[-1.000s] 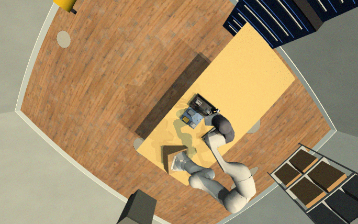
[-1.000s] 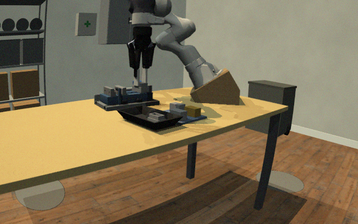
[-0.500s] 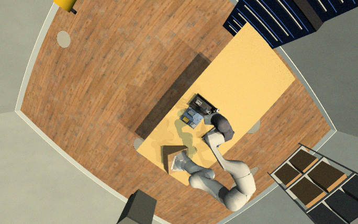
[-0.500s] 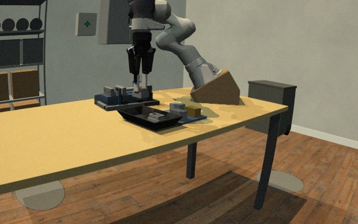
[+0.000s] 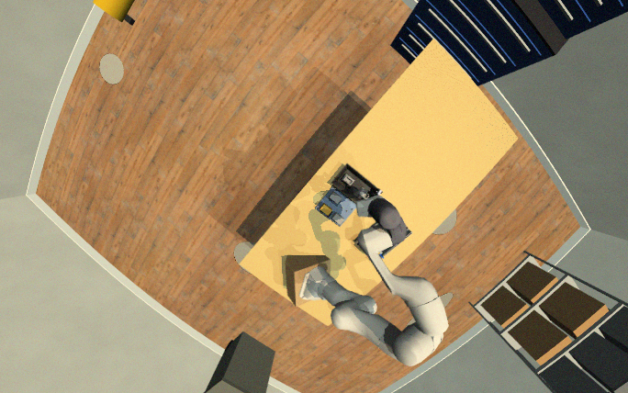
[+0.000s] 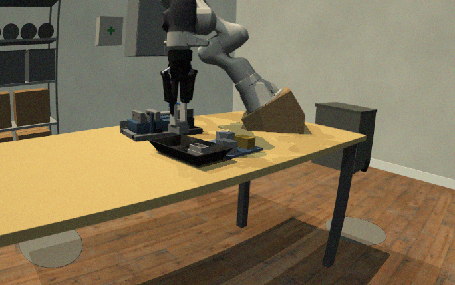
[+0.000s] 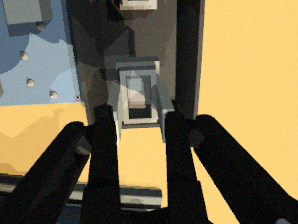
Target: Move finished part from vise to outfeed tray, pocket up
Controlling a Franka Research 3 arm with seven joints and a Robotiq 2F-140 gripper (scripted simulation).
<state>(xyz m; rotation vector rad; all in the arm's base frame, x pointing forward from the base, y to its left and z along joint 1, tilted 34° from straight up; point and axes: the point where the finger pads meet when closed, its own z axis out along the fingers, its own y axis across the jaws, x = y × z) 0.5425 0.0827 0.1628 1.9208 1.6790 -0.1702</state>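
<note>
My gripper [image 6: 177, 106] points straight down and is shut on the finished part [image 6: 178, 123], a small grey block. In the wrist view the part [image 7: 139, 96] sits between my two dark fingers with its pocket facing up. It hangs just above the far end of the black outfeed tray, whose dark floor [image 7: 127, 36] runs away below it. The vise [image 6: 147, 121] stands just behind and to the left of the part. In the overhead view the arm's wrist [image 5: 387, 215] hides the gripper and the part.
A blue plate [image 6: 239, 151] with grey blocks and a yellow block [image 6: 245, 140] lies right of the tray. The arm's wooden base wedge [image 6: 277, 116] stands further right.
</note>
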